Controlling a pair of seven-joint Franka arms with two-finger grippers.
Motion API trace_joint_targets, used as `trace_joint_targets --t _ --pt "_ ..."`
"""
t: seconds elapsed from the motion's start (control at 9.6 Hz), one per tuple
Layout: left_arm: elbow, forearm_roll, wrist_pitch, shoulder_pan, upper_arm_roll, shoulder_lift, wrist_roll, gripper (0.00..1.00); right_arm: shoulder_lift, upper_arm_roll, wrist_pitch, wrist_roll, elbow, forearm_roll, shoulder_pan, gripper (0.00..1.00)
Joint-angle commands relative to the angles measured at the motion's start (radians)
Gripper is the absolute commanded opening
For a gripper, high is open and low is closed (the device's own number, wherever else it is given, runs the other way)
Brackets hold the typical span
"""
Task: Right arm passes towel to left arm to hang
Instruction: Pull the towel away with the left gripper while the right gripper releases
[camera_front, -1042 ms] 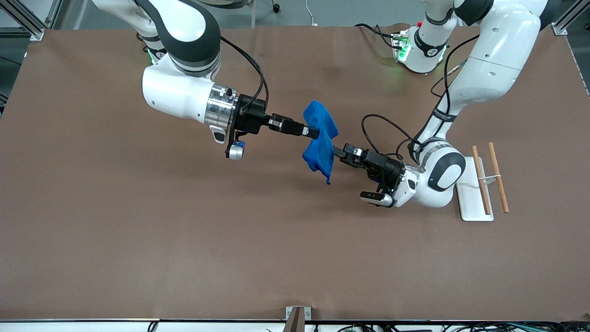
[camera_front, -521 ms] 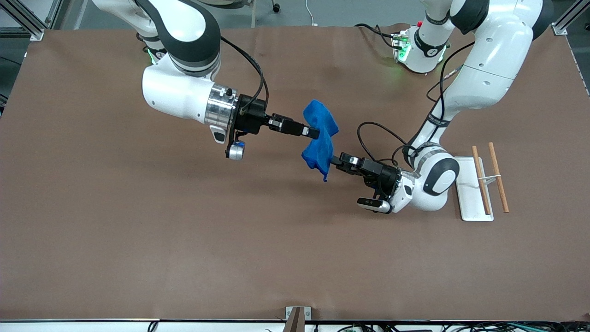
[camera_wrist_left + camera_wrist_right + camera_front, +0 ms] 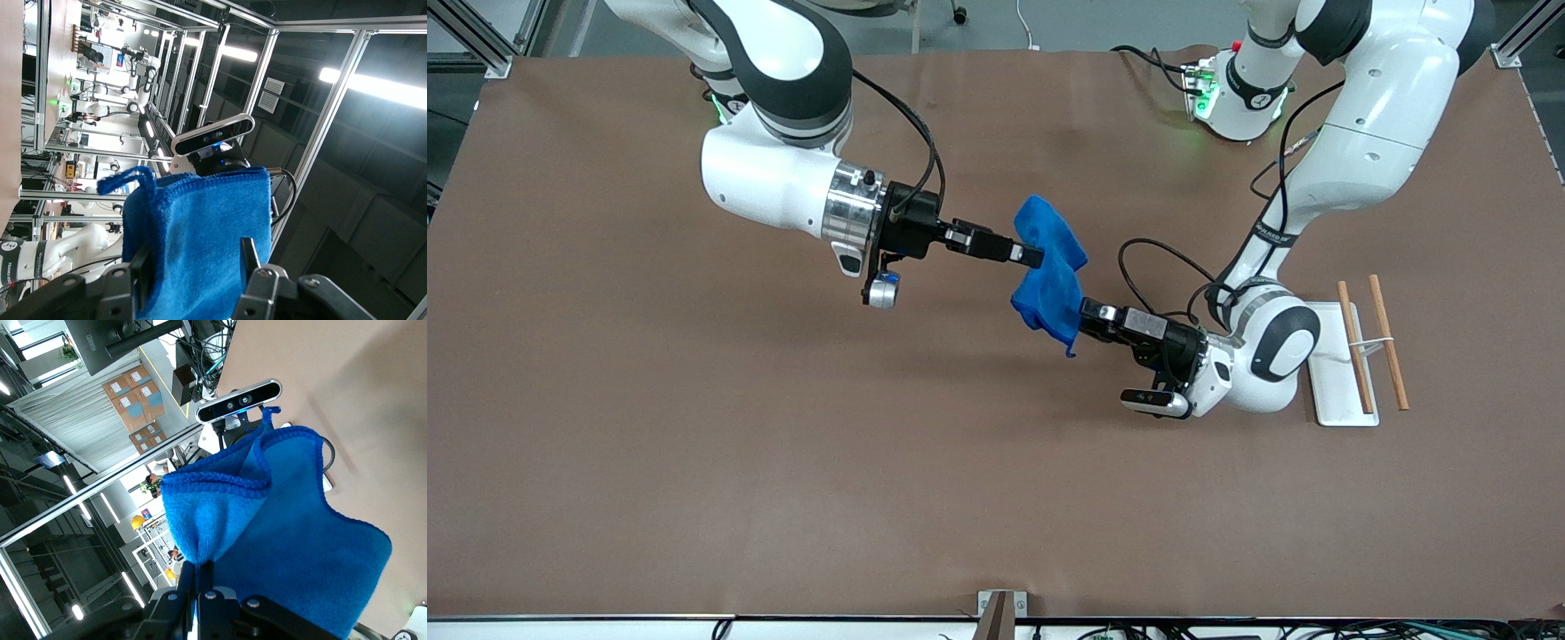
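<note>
The bright blue towel hangs in the air over the middle of the table. My right gripper is shut on its upper part; in the right wrist view the towel bunches out from the closed fingertips. My left gripper is open, with its fingers on either side of the towel's lower part. In the left wrist view the towel fills the gap between the two fingers, and its loop tag sticks out at one corner.
A white rack base with two wooden rods stands at the left arm's end of the table, beside the left arm's elbow. The brown table stretches toward the front camera.
My left gripper has moved in onto the towel's lower part, and the towel has shifted slightly toward it. My right gripper has held still.
</note>
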Motion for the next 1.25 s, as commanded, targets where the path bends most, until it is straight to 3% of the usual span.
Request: trace_joint_targets --t 0.0,0.21,0.31,0.62,0.73,0.83,1.15 --pt "0.006 0.005 0.008 0.001 0.004 0.022 0.022 0.34 0.007 0.009 0.008 -0.006 0.013 0.026 0.002 0.00" --pt "0.005 0.006 0.007 0.000 0.004 0.022 0.022 0.05 0.007 0.008 0.008 -0.006 0.013 0.026 0.000 0.00" --pt "0.005 0.006 0.007 0.000 0.004 0.021 0.021 0.00 0.007 0.008 0.008 -0.006 0.013 0.026 0.000 0.00" --pt "0.006 0.006 0.014 0.004 0.007 -0.004 -0.015 0.00 0.007 0.008 0.008 -0.006 0.013 0.026 0.000 0.00" --pt "0.006 0.006 0.022 0.003 0.015 -0.025 -0.050 0.00 0.007 0.008 0.007 -0.002 0.013 0.026 -0.001 0.11" --pt "0.006 0.008 0.056 0.009 0.016 -0.050 -0.088 0.00 -0.002 0.008 0.011 0.001 0.003 0.025 0.000 0.99" --pt "0.006 0.067 0.186 0.016 0.024 -0.142 -0.252 0.00 -0.042 0.001 -0.003 -0.002 -0.066 -0.038 -0.085 1.00"
